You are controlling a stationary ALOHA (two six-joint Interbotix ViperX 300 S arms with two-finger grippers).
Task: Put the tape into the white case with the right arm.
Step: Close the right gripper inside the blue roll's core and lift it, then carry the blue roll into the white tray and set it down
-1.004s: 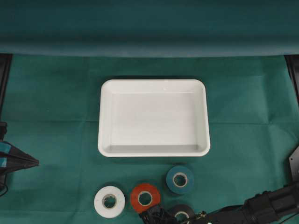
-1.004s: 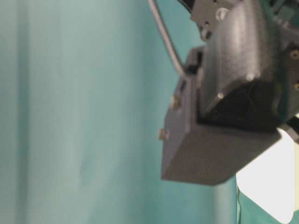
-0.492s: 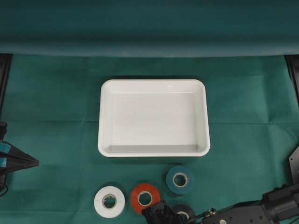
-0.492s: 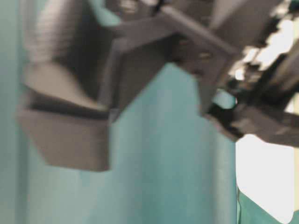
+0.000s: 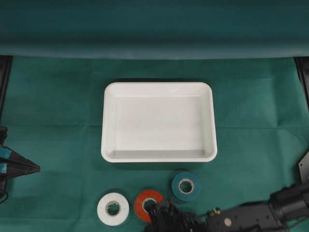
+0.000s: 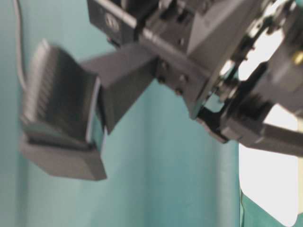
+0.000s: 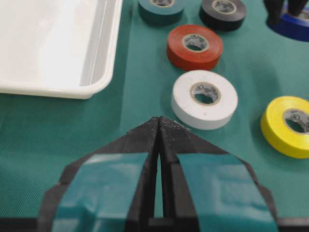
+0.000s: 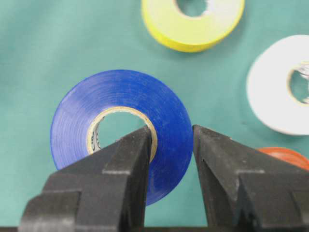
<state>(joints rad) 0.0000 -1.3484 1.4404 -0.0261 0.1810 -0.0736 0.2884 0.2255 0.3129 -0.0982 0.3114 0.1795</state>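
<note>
Right gripper (image 8: 170,145) straddling the wall of the blue tape roll (image 8: 120,125): 1 finger stands inside the core hole, the other against the outer rim, so the jaws are clamped across the ring's thickness. The roll hangs flat, its hole axis running toward the cloth, and it appears lifted clear of the green cloth (image 5: 58,96), though the wrist view alone does not settle the height.

In the overhead view the right arm (image 5: 251,217) enters from the lower right and its hand sits at the bottom edge, just below the red roll (image 5: 147,203); the blue tape itself is hidden there. The white case (image 5: 110,121) lies directly up-frame from the hand, past the row of white roll (image 5: 112,208), red roll and teal roll (image 5: 186,186). The carry therefore runs forward over these rolls to the empty tray.

The left gripper (image 7: 159,126) rests at the left edge, fingertips pressed together on nothing, farther from the held roll than the right.
</note>
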